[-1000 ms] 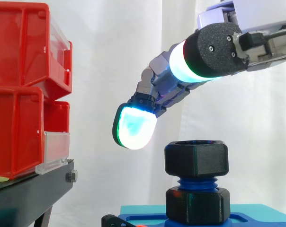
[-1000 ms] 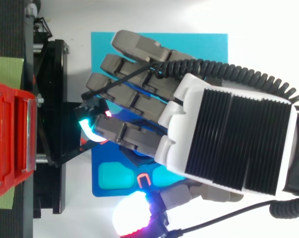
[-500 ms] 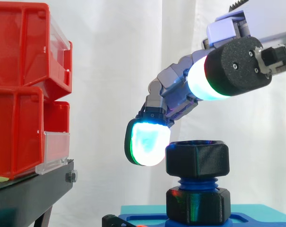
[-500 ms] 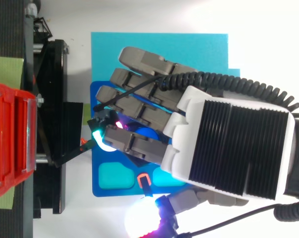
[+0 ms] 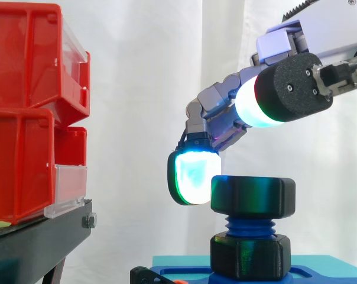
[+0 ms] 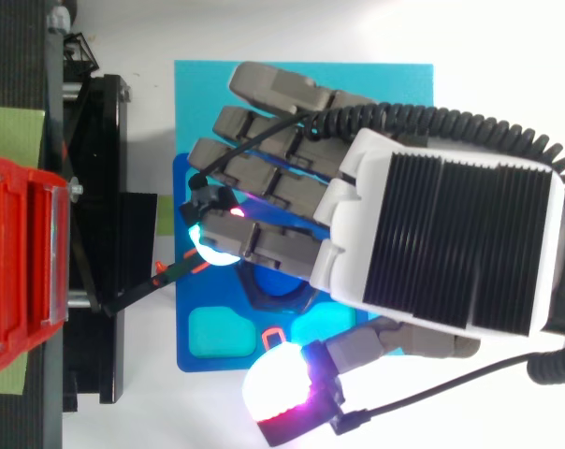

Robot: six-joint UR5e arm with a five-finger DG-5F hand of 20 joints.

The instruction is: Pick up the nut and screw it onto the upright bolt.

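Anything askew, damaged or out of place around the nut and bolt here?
One thing stands out. The black nut sits slightly tilted on the blue bolt, which stands upright on the blue base. The robot hand has one glowing fingertip at the nut's left side. The red bins are stacked squarely.

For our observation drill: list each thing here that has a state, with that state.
bolt: upright on the blue base
nut: on the bolt's top, thread showing beneath
hand: open, one glowing fingertip beside the nut
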